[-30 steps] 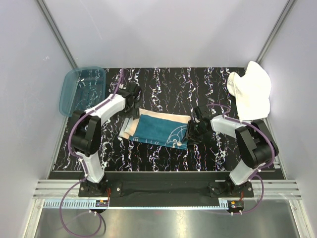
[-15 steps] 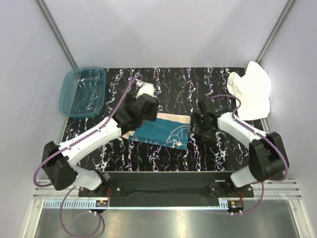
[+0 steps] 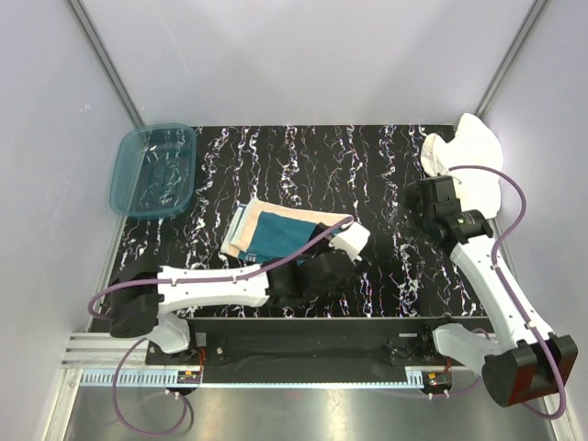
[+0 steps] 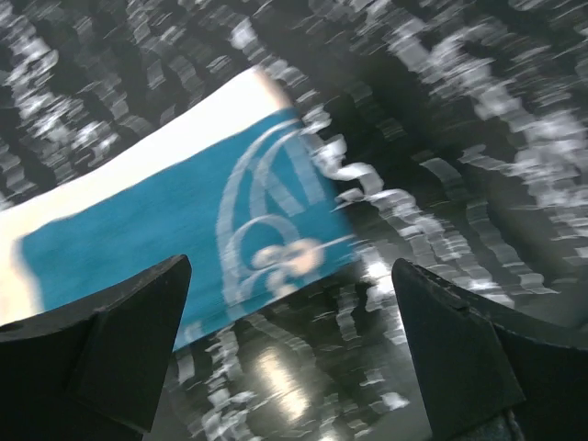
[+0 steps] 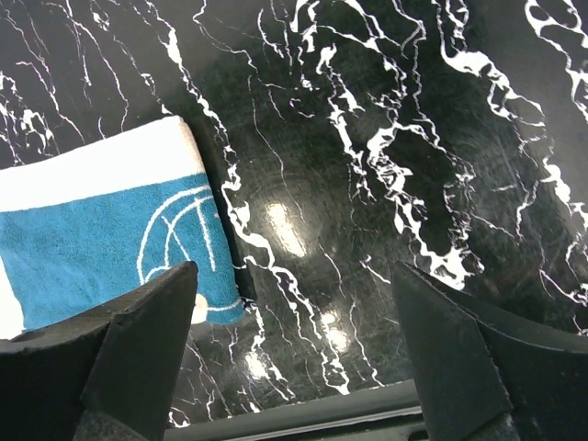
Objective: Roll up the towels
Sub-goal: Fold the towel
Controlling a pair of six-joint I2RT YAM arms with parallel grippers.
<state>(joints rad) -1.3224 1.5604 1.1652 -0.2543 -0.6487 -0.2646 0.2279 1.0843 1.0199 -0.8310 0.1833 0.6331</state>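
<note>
Left gripper point(image 4: 289, 268) and right gripper point(image 5: 294, 268) gape empty; a careless pinch could bunch the patterned towel point(image 4: 175, 230) just ahead.

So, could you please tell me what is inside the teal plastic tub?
No object shows inside the teal tub; only the marbled table shows through its translucent bottom. Nothing covers it.

The picture is blurred. The left gripper point(image 4: 290, 268) has its two dark fingers point(image 4: 129, 344) wide apart with nothing between them, above a black table point(image 4: 478, 165) with white veins. A cream towel point(image 4: 175, 216) with a teal-blue print and white curved lines lies flat on the table, its corner between the fingers
</note>
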